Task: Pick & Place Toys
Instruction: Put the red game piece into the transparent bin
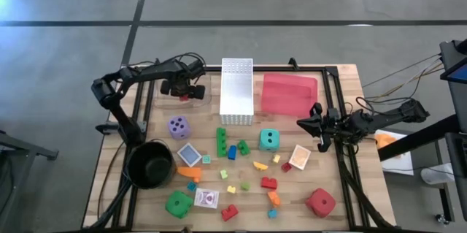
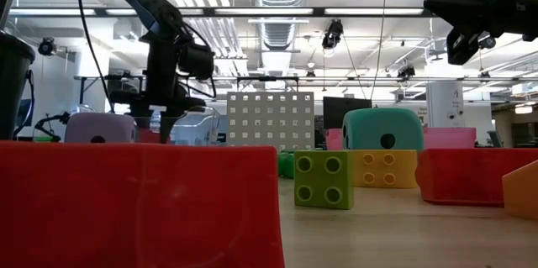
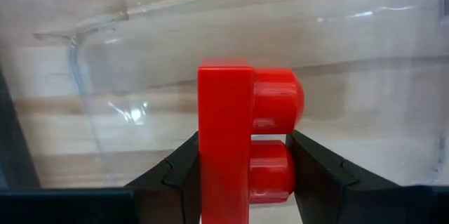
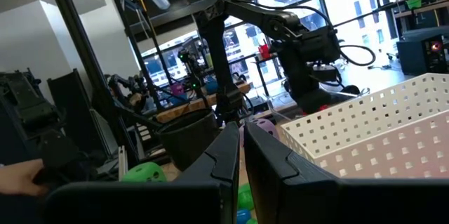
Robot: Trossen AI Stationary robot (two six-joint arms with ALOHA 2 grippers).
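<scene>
L gripper (image 3: 242, 175) is pinching a red brick (image 3: 242, 136) over a clear bin (image 1: 195, 93) at the bench's (image 1: 343, 79) far-left corner, so this looks like the drop-off step. R gripper (image 1: 315, 125), fingers pressed together and empty, waits near the red tray (image 1: 288, 93). Task looks barely started: purple die (image 1: 178, 126), teal die (image 1: 269, 139), green die (image 1: 178, 204), red die (image 1: 320, 201), card packs and approx. all small bricks lie loose on the bench; white basket (image 1: 236, 90) and tray look empty.
</scene>
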